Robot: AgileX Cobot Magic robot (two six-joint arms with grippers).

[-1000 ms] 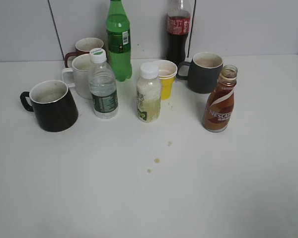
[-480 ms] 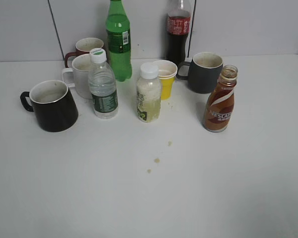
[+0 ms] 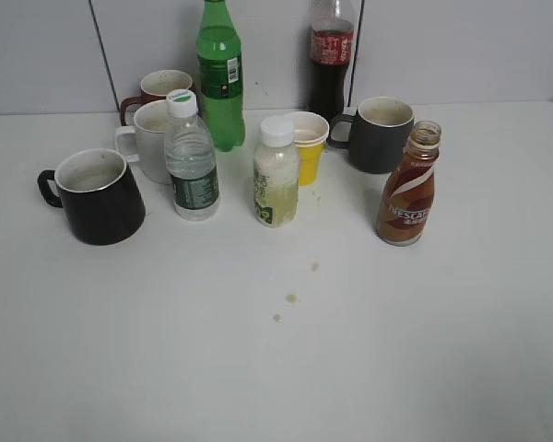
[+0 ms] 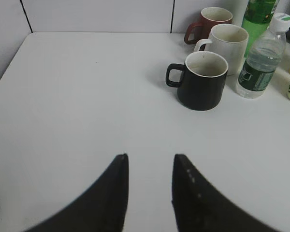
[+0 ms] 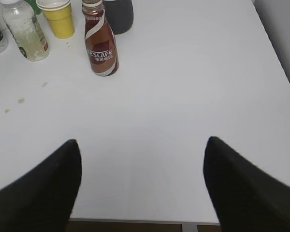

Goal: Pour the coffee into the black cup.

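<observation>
The coffee bottle (image 3: 407, 186) stands upright and uncapped at the right of the table, brown with an orange Nescafe label; it also shows in the right wrist view (image 5: 100, 46). The black cup (image 3: 97, 196) stands at the left with its handle pointing left, cream inside; it also shows in the left wrist view (image 4: 203, 79). My left gripper (image 4: 150, 157) is partly closed and empty, well short of the cup. My right gripper (image 5: 142, 142) is wide open and empty over the table's front edge, short of the bottle. Neither gripper shows in the exterior view.
Behind stand a maroon mug (image 3: 157, 90), a white mug (image 3: 147, 138), a water bottle (image 3: 191, 157), a green bottle (image 3: 220, 74), a pale juice bottle (image 3: 276, 172), a yellow cup (image 3: 306, 145), a cola bottle (image 3: 330, 60) and a dark grey mug (image 3: 378, 133). Small brown spots (image 3: 291, 297) mark the white table.
</observation>
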